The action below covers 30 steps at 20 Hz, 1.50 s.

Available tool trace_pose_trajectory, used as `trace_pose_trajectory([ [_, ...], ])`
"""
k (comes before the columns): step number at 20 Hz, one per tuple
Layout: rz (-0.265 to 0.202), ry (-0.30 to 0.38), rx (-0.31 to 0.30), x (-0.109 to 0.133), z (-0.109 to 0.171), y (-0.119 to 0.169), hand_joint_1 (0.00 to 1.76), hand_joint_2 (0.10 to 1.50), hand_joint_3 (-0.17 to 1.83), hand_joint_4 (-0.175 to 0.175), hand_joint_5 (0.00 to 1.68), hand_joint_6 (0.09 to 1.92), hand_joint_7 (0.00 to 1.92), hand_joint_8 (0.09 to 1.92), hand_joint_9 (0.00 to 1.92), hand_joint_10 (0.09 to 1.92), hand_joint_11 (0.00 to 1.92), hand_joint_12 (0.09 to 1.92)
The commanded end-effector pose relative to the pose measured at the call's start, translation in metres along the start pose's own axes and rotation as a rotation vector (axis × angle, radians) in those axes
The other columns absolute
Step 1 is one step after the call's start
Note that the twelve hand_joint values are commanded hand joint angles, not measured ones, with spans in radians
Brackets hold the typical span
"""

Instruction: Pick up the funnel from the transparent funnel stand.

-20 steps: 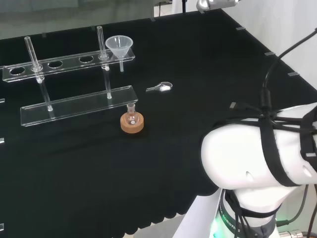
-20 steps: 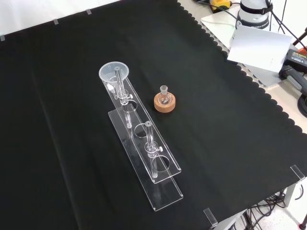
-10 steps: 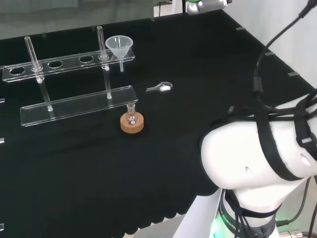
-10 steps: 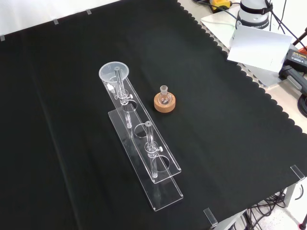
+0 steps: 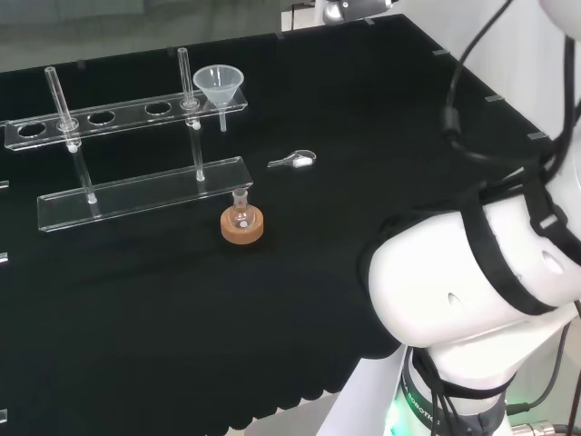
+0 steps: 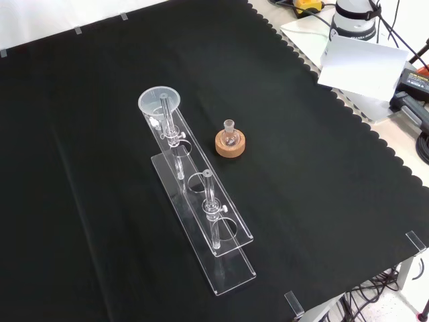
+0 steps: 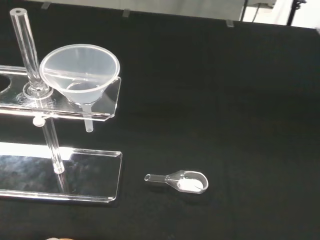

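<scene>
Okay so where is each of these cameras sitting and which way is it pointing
Head view: behind and above the arm's base, looking over the white arm links at the funnel stand and funnel.
Front view: in front of the arm, looking down on the cloth; none of the arm over the cloth.
Wrist view: at the wrist, close on the funnel and a small scoop.
All three share the funnel in the stand.

So in the head view the arm is basically a big rounded white link sitting low at the bench's near right corner. It's wrapped in black straps, with black cables looping up off it toward the top of the view. Another white link cuts in at the upper right corner. Way up over the bench's far edge there's a small grey-and-white bit of the arm's far end, too cropped to make out its pose.
</scene>
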<state>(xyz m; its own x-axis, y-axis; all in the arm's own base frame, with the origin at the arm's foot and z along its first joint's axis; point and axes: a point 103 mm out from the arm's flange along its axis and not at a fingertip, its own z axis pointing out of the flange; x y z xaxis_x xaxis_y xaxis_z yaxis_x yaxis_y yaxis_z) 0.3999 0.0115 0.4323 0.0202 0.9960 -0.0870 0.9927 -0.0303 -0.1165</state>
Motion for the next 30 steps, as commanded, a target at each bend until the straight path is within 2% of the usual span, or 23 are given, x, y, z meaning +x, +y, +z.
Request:
trace_pose_trajectory([
  [1, -0.109, -0.046, 0.007, 0.017, 0.005, 0.053, 0.21, 1.01, 0.31, 0.017, 0.21, 0.09, 0.06, 0.56, 0.21, 0.68, 0.02, 1.41],
  [8, -0.163, -0.026, 0.058, 0.032, 0.028, 0.089, 0.28, 0.97, 0.29, 0.017, 0.19, 0.09, 0.04, 0.58, 0.2, 0.69, 0.03, 1.42],
  [14, -0.2, -0.035, 0.097, 0.05, 0.054, 0.105, 0.3, 0.94, 0.28, 0.014, 0.16, 0.09, 0.04, 0.6, 0.22, 0.71, 0.08, 1.45],
  [16, -0.211, -0.035, 0.11, 0.053, 0.059, 0.109, 0.35, 0.91, 0.27, 0.009, 0.13, 0.09, 0.07, 0.66, 0.27, 0.72, 0.1, 1.46],
  [20, -0.238, -0.044, 0.184, 0.06, 0.072, 0.117, 0.42, 0.87, 0.26, 0.007, 0.11, 0.09, 0.03, 0.71, 0.26, 0.73, 0.12, 1.46],
  [24, -0.245, -0.057, 0.228, 0.06, 0.081, 0.127, 0.48, 0.82, 0.25, 0.017, 0.05, 0.09, 0.0, 0.4, 0.06, 0.78, 0.09, 1.49],
  [27, -0.245, -0.074, 0.258, 0.062, 0.088, 0.133, 0.51, 0.8, 0.25, 0.019, 0.03, 0.09, 0.0, 0.29, 0.01, 0.8, 0.07, 1.51],
  [30, -0.245, -0.084, 0.294, 0.064, 0.097, 0.139, 0.53, 0.78, 0.25, 0.019, 0.03, 0.09, 0.0, 0.23, 0.0, 0.73, 0.06, 1.52],
])
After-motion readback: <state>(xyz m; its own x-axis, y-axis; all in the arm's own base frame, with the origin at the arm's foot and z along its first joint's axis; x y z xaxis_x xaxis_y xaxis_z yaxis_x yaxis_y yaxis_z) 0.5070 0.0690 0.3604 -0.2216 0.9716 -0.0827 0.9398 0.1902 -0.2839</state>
